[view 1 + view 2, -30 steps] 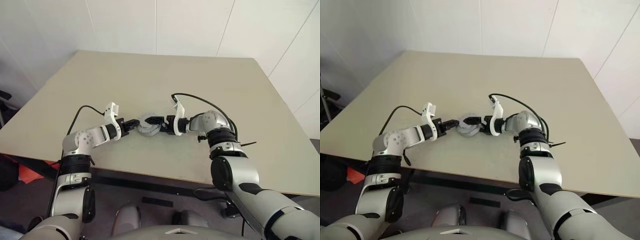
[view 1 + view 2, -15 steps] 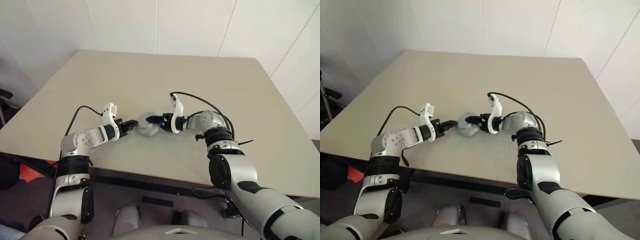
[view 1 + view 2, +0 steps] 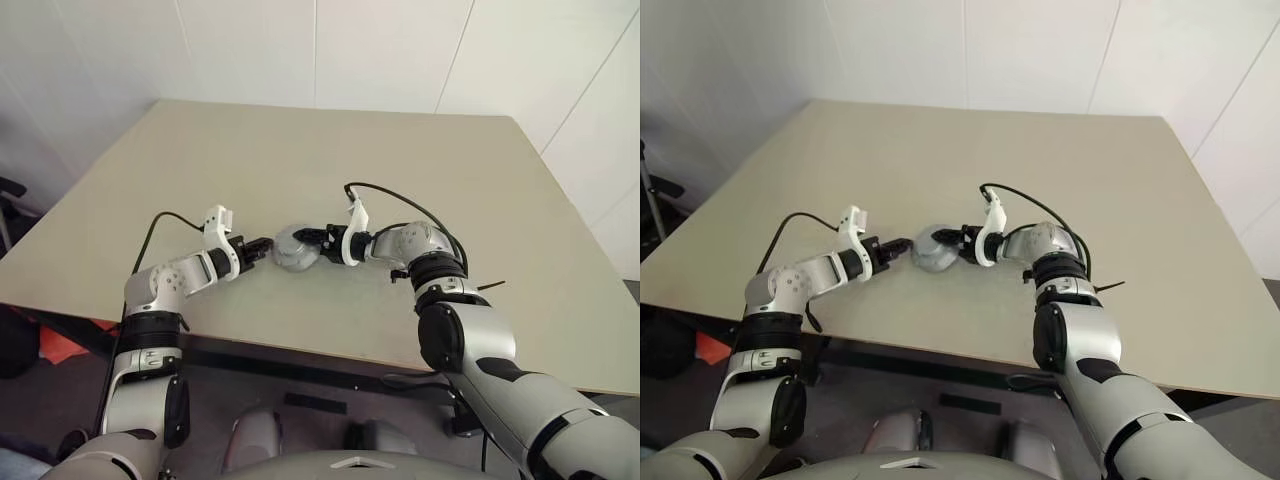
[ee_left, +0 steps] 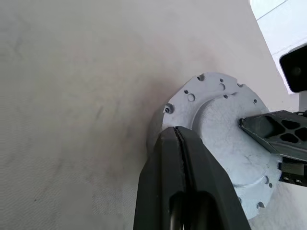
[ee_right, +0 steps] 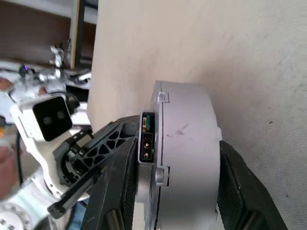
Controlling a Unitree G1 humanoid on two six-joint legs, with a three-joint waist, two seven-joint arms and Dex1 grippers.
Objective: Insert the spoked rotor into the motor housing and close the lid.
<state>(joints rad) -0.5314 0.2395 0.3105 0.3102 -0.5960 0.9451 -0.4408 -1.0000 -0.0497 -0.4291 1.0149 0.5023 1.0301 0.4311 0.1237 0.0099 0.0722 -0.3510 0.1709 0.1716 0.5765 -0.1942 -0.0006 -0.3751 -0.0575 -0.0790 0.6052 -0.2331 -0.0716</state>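
Clamping the housing [image 5: 184,143] in our right pincer [image 3: 312,237], left pincer [image 3: 262,247] pressed together against it; next we likely lift or steady it.

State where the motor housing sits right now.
In the left eye view the motor housing sits near the table's front edge, between the left gripper and the right gripper, whose fingers clasp it.

No text, label or number can be read anywhere.
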